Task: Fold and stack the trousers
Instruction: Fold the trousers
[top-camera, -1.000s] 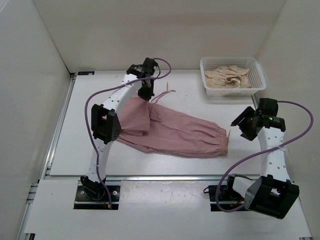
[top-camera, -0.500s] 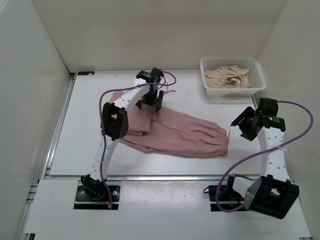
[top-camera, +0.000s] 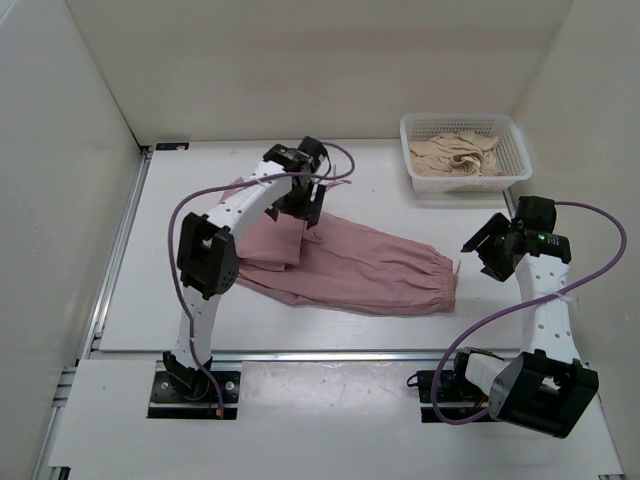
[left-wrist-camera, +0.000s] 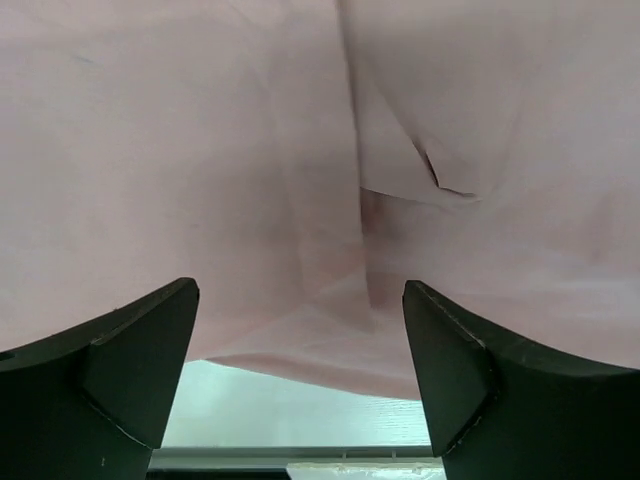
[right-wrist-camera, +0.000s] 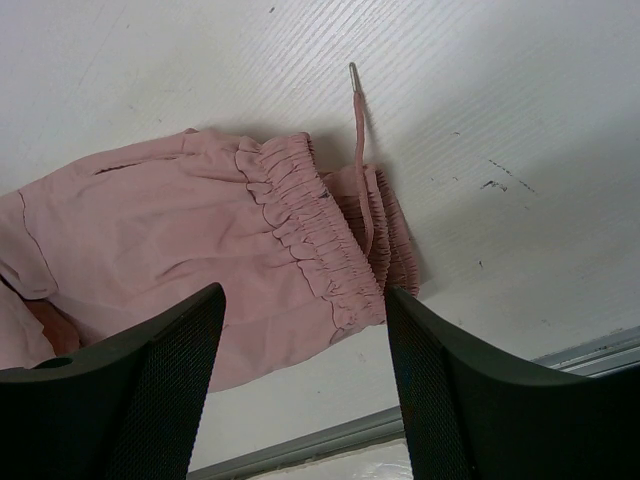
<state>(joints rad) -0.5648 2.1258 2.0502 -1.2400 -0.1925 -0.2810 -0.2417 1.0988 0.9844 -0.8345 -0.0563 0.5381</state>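
Left pincer (top-camera: 303, 205) open, empty — right over the trousers (top-camera: 350, 265) at their folded leg end. Right pincer (right-wrist-camera: 300, 295) open too — hovering just off their waistband (right-wrist-camera: 310, 215).

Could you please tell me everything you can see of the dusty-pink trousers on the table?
The dusty-pink, thin-fabric trousers lie flat on the white table, stretched slantwise from far left to near right. The right end is a gathered elastic band with a thin pink cord, metal-tipped, trailing onto the table. At the left end the fabric is folded back over itself. The open left gripper hangs over that fold; contact cannot be told. The open right gripper stands beside the band, apart.
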